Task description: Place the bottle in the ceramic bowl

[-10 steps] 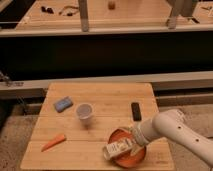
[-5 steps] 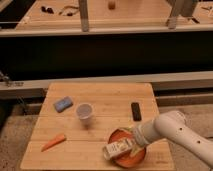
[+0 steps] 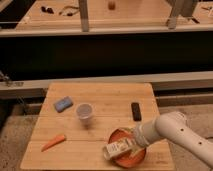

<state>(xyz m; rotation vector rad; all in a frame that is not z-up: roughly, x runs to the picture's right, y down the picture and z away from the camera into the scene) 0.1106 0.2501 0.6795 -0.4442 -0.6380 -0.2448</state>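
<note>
An orange ceramic bowl (image 3: 135,159) sits near the front right of the wooden table (image 3: 105,102). A pale, labelled bottle (image 3: 117,148) lies tilted across the bowl, its left end sticking out over the bowl's rim. My gripper (image 3: 131,143) comes in from the right on a white arm (image 3: 175,131) and is at the bottle's right end, over the bowl.
A clear plastic cup (image 3: 84,113) stands mid-table. A blue sponge (image 3: 62,104) lies at the left, an orange carrot (image 3: 53,142) at the front left, and a black rectangular object (image 3: 136,111) at the right. A dark shelf and counter stand behind the table.
The arm, the bottle and the bowl stay almost where they were; no clear movement.
</note>
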